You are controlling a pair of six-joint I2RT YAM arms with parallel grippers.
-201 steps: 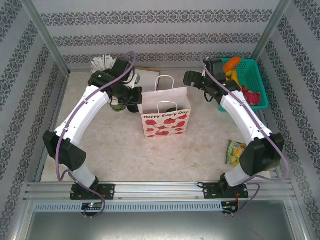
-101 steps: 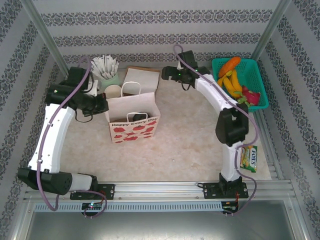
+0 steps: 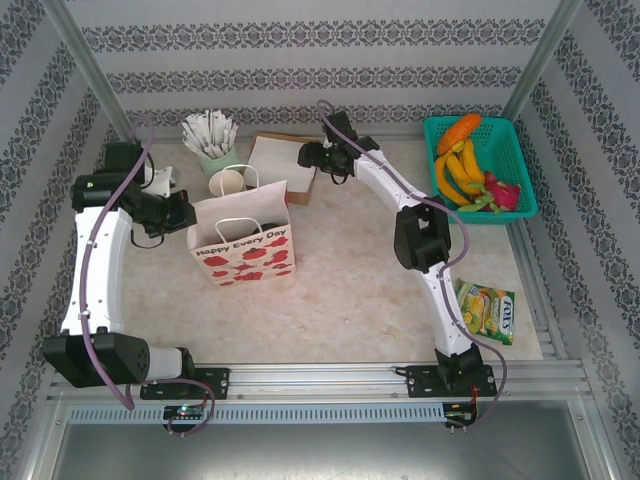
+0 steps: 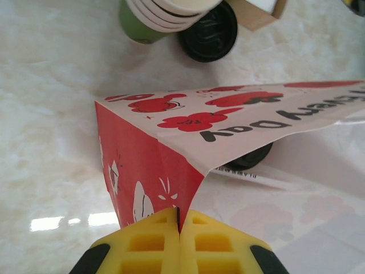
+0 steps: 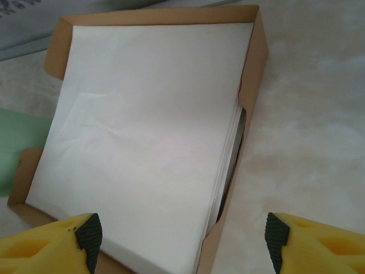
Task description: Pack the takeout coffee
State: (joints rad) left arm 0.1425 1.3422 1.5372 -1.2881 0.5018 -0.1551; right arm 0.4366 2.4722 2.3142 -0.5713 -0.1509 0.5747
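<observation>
Dragged leftward since a moment ago, the paper bag (image 3: 240, 255) stands pinched at its rim by the left gripper (image 4: 178, 220). The coffee (image 4: 246, 158), I judge, sits inside. Over the napkin box (image 5: 254, 85) the right gripper (image 5: 182, 231) gapes: pinch just the top sheet near its edge.

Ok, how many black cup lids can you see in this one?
2. One black lid sits beside the stack of cups, outside the paper bag; the other peeks out inside the bag, mostly covered by its printed panel. More could be hidden.
</observation>
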